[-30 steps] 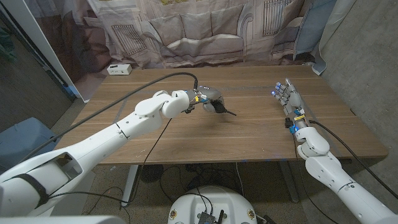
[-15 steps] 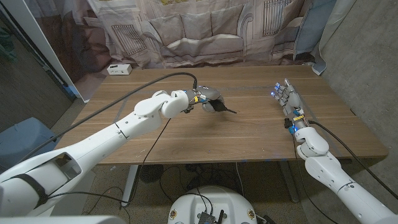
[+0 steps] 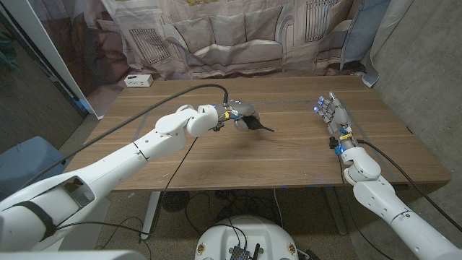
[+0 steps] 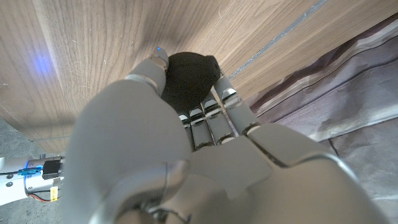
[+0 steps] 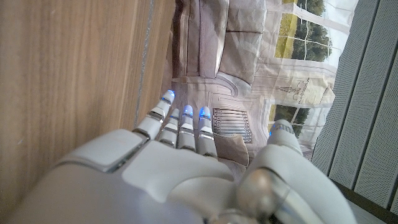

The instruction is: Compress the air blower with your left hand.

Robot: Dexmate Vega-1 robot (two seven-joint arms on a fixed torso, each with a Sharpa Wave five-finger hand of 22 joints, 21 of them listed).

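Note:
A black rubber air blower (image 3: 252,125) with a thin nozzle pointing toward the robot's right is held above the table's middle in the head view. My left hand (image 3: 241,115) is wrapped around its bulb. In the left wrist view the fingers (image 4: 219,106) curl over the black bulb (image 4: 189,78), thumb on the other side. My right hand (image 3: 333,113) hovers above the table's right side, fingers straight and apart, holding nothing; the right wrist view shows the same straight fingers (image 5: 185,121) above the wood.
A small white box (image 3: 137,80) sits at the table's far left corner. A printed curtain hangs behind the table (image 3: 289,155). A black cable runs along my left arm over the tabletop.

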